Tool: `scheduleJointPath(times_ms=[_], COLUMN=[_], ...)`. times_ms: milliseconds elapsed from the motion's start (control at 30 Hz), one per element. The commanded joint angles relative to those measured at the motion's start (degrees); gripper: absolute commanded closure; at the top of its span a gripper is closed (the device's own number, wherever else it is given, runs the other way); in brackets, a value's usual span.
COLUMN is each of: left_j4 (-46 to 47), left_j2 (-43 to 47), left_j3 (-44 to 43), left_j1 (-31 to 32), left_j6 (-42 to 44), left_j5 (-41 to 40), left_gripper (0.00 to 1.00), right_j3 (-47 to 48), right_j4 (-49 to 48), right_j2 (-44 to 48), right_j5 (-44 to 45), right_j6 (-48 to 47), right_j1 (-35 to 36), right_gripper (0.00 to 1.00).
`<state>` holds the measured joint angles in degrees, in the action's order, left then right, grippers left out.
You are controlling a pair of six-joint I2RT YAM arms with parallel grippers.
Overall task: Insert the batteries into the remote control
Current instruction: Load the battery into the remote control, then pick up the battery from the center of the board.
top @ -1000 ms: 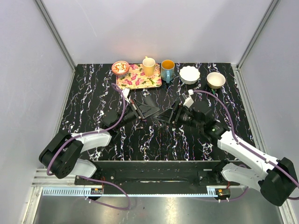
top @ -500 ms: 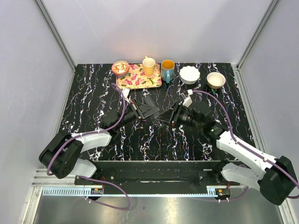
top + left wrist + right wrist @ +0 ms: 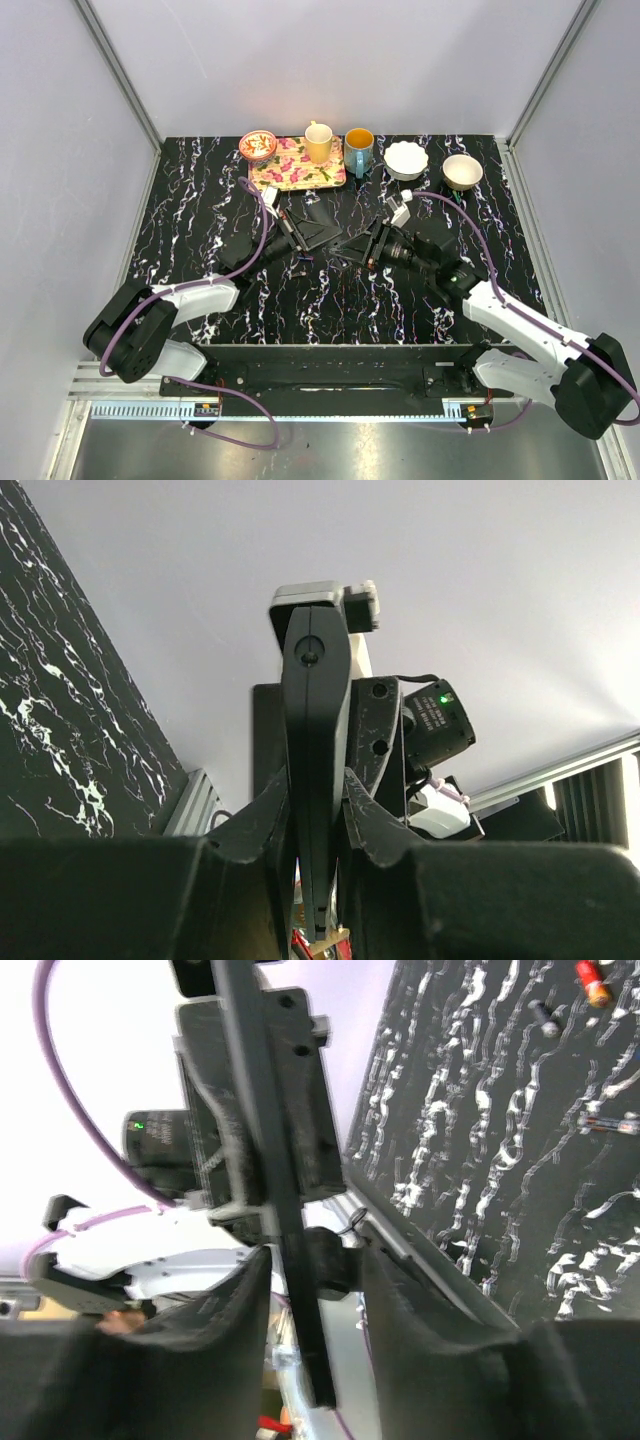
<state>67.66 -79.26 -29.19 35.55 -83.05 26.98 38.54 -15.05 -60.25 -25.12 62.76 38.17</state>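
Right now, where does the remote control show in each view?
Top external: remote control, mid-table, left of centre.
Left wrist: upright at centre, clamped by the left gripper.
Right wrist: edge-on dark bar, left of centre, inside the spread right gripper.
Shared landmark: the black marbled table.

Bright, even overhead light; wrist views blur up close.

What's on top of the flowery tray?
A yellow mug stands on the tray's back right corner; a red bowl overlaps the back left corner. The pattern under them is hidden.
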Motion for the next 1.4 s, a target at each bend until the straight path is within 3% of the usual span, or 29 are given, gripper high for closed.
scheduleJointPath(times_ms=[0, 100, 200, 467, 633, 800, 867, 967, 1067, 1233, 1367], left_j4=[6.52, 6.52, 6.61, 4.94, 4.33, -7.75, -14.54, -32.17, -41.08, -42.09, -40.24], left_j2=[1.31, 1.22, 1.22, 2.62, 3.59, 11.64, 15.96, 28.06, 36.77, 44.45, 46.91], left_j3=[-2.19, -1.31, -0.69, 0.71, 2.82, 6.77, 8.18, 8.62, 9.67, 14.76, 15.83], left_j1=[0.22, 0.31, 0.22, -1.01, -2.94, -5.49, -6.37, -6.63, -7.07, -7.95, -8.74], left_j6=[2.71, 2.89, 2.89, 3.42, 3.77, 9.72, 12.81, 19.13, 22.57, 18.89, 17.13], left_j5=[-1.23, -1.05, -0.88, 0.62, 1.84, 2.73, 2.03, -0.87, -4.39, -6.15, -4.84], left_gripper=[1.0, 1.0, 1.0, 1.0, 1.0, 1.0, 1.0, 1.0, 1.0, 1.0, 1.0], right_j3=[1.0, 2.84, 4.51, 14.09, 19.2, 16.57, 15.08, 13.93, 14.36, 22.34, 31.74], right_j4=[5.11, 8.0, 11.17, 29.0, 42.02, 46.87, 46.08, 43.11, 39.15, 37.28, 36.24], right_j2=[-0.22, 0.92, 2.41, 8.56, 9.63, 3.92, -0.19, -5.92, -11.54, -25.4, -35.18], right_j5=[0.42, 1.3, 1.92, 4.99, 16.05, 30.12, 31.45, 29.54, 25.67, 28.63, 29.26], right_j6=[-0.01, -1.06, -2.73, -17.82, -26.37, -30.76, -32.52, -34.02, -34.46, -38.66, -41.58], right_j1=[-0.12, -0.2, -0.73, -1.79, -1.79, -1.87, -1.79, -1.7, -1.17, 6.54, 7.36], right_gripper=[0.45, 0.32, 0.25, 0.12, 0.11, 0.16, 0.19, 0.22, 0.26, 0.27, 0.26])
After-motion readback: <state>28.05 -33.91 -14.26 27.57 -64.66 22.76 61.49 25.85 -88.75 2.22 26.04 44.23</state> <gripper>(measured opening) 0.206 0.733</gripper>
